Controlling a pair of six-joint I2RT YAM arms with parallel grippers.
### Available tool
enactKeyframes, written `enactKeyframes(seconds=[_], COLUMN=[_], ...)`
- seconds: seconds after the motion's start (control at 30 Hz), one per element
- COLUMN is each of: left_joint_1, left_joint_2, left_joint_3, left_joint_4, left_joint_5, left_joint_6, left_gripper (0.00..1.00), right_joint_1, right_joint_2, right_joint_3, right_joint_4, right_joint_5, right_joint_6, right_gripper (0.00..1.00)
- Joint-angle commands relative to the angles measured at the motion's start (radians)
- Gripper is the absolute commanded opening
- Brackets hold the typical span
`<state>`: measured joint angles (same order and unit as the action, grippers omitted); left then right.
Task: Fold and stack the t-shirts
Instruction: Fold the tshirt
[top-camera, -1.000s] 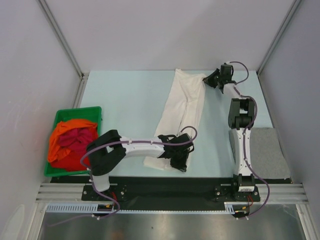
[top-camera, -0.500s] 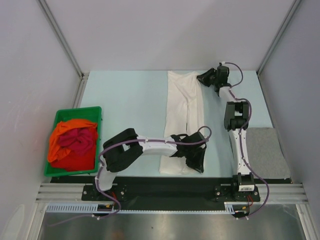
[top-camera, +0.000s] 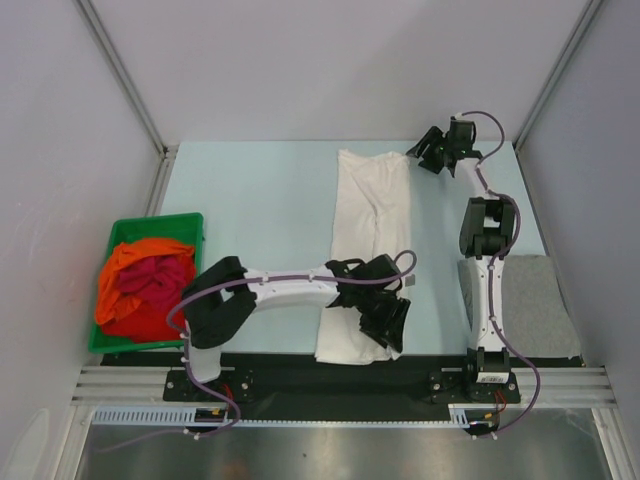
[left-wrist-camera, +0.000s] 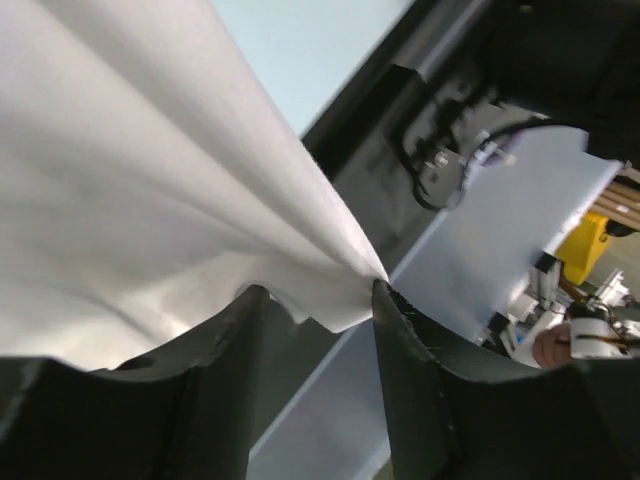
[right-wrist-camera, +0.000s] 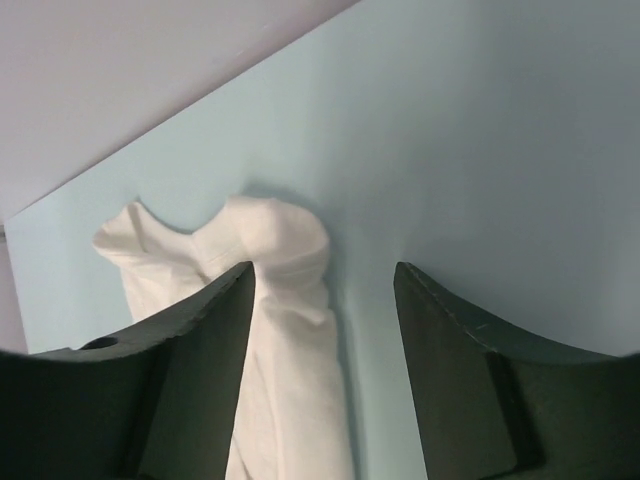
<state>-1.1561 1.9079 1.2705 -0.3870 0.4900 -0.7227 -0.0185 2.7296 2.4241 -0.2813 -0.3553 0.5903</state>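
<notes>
A white t-shirt (top-camera: 370, 210) lies on the table as a long narrow strip running from the far side to the near edge. My left gripper (top-camera: 388, 318) hovers over its near end, jaws open. In the left wrist view the left gripper (left-wrist-camera: 315, 290) has the white t-shirt's (left-wrist-camera: 150, 200) hem just at its fingertips, not pinched. My right gripper (top-camera: 422, 157) is open beside the far right corner. In the right wrist view the right gripper (right-wrist-camera: 325, 270) stands above the white t-shirt's (right-wrist-camera: 280, 250) bunched end, which lies loose on the table.
A folded grey t-shirt (top-camera: 535, 300) lies flat at the near right, beside the right arm. At the left, a green bin (top-camera: 120, 232) holds a crumpled orange t-shirt (top-camera: 125, 262) and a dark red one (top-camera: 155, 280). Metal posts and walls bound the table.
Both grippers have gone from shut to open and let go of the white t-shirt. The shirt now lies straighter and further right. The right gripper has barely moved.
</notes>
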Motion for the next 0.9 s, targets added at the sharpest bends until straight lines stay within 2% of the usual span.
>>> enactKeyframes(seconds=[0.0, 0.17, 0.2, 0.23, 0.33, 0.37, 0.43, 0.53, 0.6, 0.63, 0.7, 0.87], left_joint_1=[0.033, 0.098, 0.102, 0.102, 0.093, 0.093, 0.102, 0.153, 0.209, 0.226, 0.29, 0.403], left_joint_2=[-0.141, -0.21, -0.21, -0.204, -0.118, -0.103, -0.084, -0.134, -0.203, -0.225, -0.269, -0.352], left_joint_3=[0.003, 0.067, 0.078, 0.09, 0.176, 0.222, 0.277, 0.274, 0.221, 0.196, 0.112, -0.054], left_joint_4=[-0.071, -0.168, -0.162, -0.156, -0.139, -0.145, -0.18, -0.211, -0.22, -0.22, -0.224, -0.222], left_joint_5=[0.074, 0.123, 0.142, 0.212, 0.321, 0.334, 0.27, 0.167, 0.087, 0.056, -0.008, -0.034], left_joint_6=[0.074, 0.129, 0.135, 0.14, 0.163, 0.178, 0.204, 0.209, 0.201, 0.198, 0.189, 0.183], left_gripper=[0.52, 0.61, 0.68, 0.71, 0.8, 0.79, 0.77, 0.74, 0.75, 0.75, 0.77, 0.76], right_joint_1=[-0.04, -0.077, -0.078, -0.078, -0.072, -0.074, -0.072, -0.058, -0.052, -0.051, -0.044, 0.005], right_joint_2=[-0.085, -0.136, -0.162, -0.18, -0.283, -0.31, -0.391, -0.511, -0.585, -0.66, -0.724, -0.882], right_joint_3=[0.02, 0.03, 0.009, -0.006, -0.147, -0.192, -0.313, -0.469, -0.597, -0.72, -0.821, -1.078], right_joint_4=[-0.156, -0.248, -0.263, -0.295, -0.3, -0.289, -0.271, -0.271, -0.234, -0.204, -0.18, -0.225], right_joint_5=[0.033, 0.006, -0.004, -0.005, 0.009, 0.004, -0.027, -0.056, -0.077, -0.083, -0.1, -0.111], right_joint_6=[-0.09, -0.11, -0.118, -0.128, -0.152, -0.146, -0.129, -0.142, -0.138, -0.121, -0.112, -0.167], right_gripper=[0.65, 0.71, 0.72, 0.74, 0.8, 0.8, 0.8, 0.81, 0.81, 0.82, 0.82, 0.82])
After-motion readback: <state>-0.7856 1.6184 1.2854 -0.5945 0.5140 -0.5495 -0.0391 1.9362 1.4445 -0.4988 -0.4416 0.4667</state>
